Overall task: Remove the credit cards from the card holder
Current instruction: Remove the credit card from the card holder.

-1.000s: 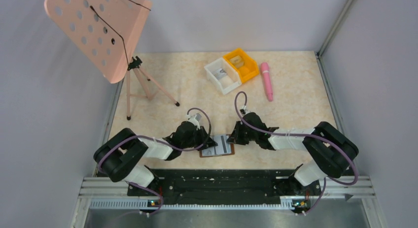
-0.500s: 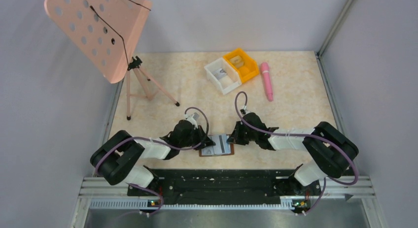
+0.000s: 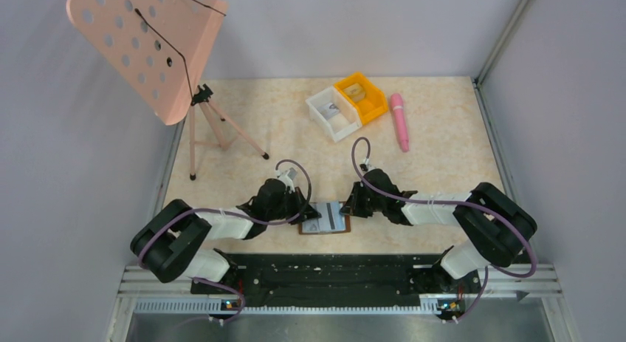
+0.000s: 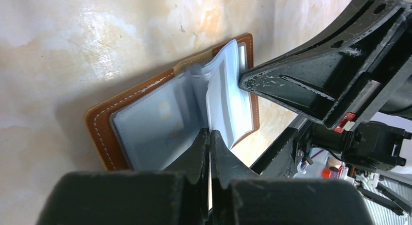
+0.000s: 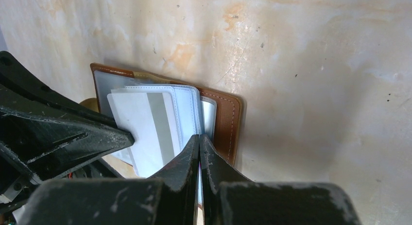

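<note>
The card holder (image 3: 325, 219), a brown wallet with pale blue pockets, lies open on the table between my grippers. It also shows in the left wrist view (image 4: 104, 123) and the right wrist view (image 5: 228, 123). A whitish credit card (image 5: 141, 123) with a grey stripe sticks partly out of its sleeves. My left gripper (image 3: 303, 207) is shut, its tips (image 4: 210, 133) pinching that card's edge (image 4: 221, 98). My right gripper (image 3: 352, 204) is shut on the edge of the holder's clear sleeves (image 5: 199, 136). Any other cards are hidden in the pockets.
A white bin (image 3: 334, 113) and an orange bin (image 3: 362, 97) stand at the back, with a pink pen-like object (image 3: 399, 120) to their right. A pink music stand (image 3: 148, 46) on a tripod (image 3: 214, 131) is at the back left. The black base rail (image 3: 325, 272) runs just in front of the wallet.
My left arm has drawn slightly to the left, its elbow swinging out. The wallet and my right arm have stayed in place.
</note>
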